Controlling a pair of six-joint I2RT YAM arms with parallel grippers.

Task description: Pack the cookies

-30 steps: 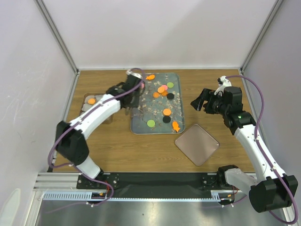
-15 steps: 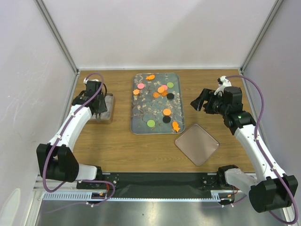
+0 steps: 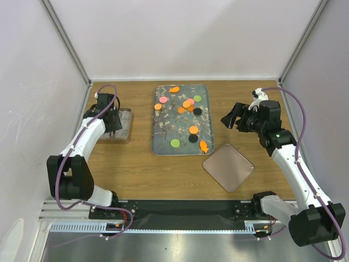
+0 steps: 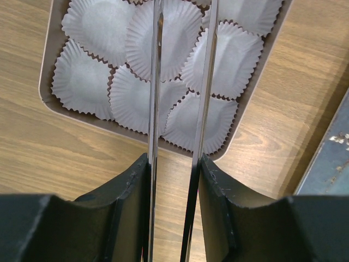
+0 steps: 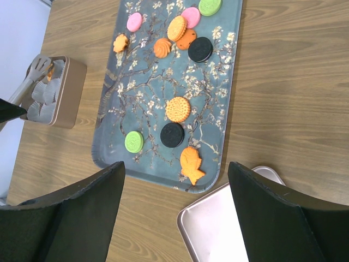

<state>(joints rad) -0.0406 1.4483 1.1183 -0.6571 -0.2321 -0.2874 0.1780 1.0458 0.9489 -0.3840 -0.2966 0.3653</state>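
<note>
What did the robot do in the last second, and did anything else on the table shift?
The left arm swung from the far-left corner of the floral tray to above the box of paper cups, its fingers gripping tongs. Whether a cookie came along cannot be told. The right arm, the cookies on the tray and the square lid stayed put.

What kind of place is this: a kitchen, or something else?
Probably a robot lab bench: white walls box in a wooden table, the left arm and right arm are bolted at its near edge, and cookies lie on a tray.
</note>
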